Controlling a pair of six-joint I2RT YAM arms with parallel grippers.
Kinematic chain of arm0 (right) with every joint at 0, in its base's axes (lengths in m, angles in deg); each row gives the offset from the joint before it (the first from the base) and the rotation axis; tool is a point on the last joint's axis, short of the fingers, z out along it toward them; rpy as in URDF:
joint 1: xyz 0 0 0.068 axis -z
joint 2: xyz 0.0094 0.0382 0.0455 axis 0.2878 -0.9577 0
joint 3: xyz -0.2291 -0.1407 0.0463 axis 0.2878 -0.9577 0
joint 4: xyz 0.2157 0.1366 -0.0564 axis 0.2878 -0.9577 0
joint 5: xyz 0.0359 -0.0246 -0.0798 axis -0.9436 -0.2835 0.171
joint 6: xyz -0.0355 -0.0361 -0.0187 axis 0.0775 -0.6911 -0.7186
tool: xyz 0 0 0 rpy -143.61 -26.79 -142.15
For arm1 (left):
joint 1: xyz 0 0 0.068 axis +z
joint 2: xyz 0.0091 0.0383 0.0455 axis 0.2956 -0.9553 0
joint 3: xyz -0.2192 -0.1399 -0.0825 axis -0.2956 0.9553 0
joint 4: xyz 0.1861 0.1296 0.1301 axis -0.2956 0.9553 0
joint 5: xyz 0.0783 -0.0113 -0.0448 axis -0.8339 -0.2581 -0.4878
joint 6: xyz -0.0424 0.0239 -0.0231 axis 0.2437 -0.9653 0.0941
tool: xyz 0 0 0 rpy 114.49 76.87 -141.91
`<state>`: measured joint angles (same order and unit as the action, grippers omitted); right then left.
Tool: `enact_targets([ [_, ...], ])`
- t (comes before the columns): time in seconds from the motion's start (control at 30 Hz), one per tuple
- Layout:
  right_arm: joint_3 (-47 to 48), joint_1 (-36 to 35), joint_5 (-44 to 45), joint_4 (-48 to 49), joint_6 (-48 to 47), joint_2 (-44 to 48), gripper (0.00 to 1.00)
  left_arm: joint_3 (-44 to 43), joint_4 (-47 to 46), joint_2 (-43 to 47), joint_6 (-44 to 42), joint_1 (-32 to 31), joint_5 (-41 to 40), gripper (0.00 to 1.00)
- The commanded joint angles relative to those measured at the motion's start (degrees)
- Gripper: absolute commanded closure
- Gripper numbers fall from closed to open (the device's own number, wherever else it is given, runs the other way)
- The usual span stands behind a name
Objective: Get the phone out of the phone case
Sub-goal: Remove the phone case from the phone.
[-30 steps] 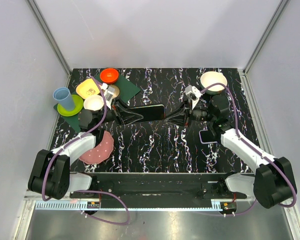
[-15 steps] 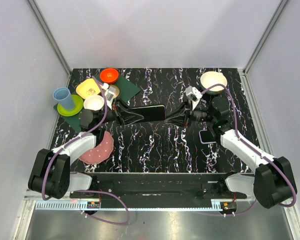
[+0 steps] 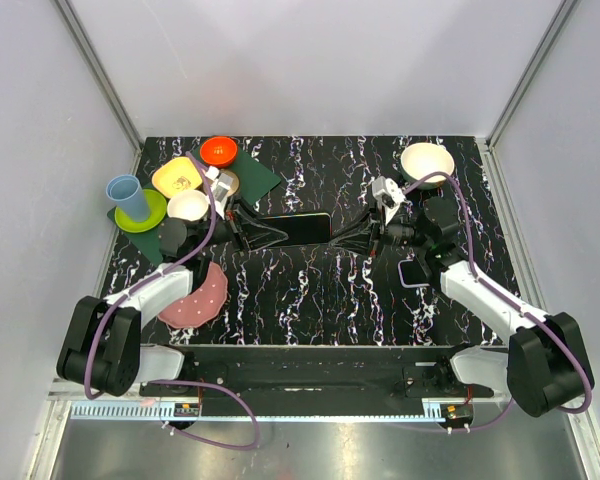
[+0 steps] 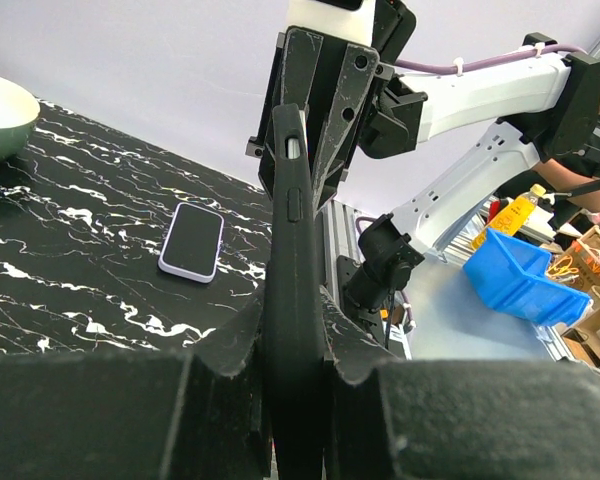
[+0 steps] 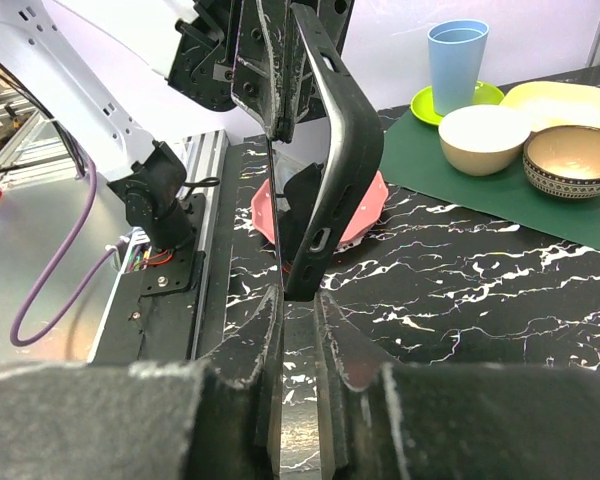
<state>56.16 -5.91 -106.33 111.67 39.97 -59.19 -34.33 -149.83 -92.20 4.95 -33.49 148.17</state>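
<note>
The phone (image 5: 277,230) sits in a black phone case (image 5: 332,150), and the pair hangs in the air, bridging the fingertips of the two grippers above the table (image 3: 310,290). At the end nearest the right gripper (image 5: 298,310) the case has bowed away from the phone. Its lip stands just clear of those fingertips, while the phone's thin straight edge runs down between them. The right jaws stand narrow around that edge and appear to pinch it, though how firmly they bite cannot be told. The left gripper (image 4: 292,340) is clamped tight on the far end, where case and phone sit together edge-on between its pads. The case looks like soft, flexible rubber that bends and peels rather than cracks, so I judge it will stretch off the corners but may spring back if released. The phone is a stiff, smooth, fairly heavy slab with breakable glass, and it could slip from a thin pinch. The best hold is probably flat on the phone's faces near its end, with the case taken by its freed lip. A second phone in a pale case (image 4: 192,243) lies on the table below and behind the right gripper. A pink plate (image 5: 368,200) lies beneath the left gripper's arm.
</note>
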Motion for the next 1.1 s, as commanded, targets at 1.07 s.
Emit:
enact_targets([
  [1.07,-2.9,-1.8,4.0,2.5,-18.6,2.4,1.00,-5.3,-11.9,-1.9,4.1,-3.9,2.4,1.00],
])
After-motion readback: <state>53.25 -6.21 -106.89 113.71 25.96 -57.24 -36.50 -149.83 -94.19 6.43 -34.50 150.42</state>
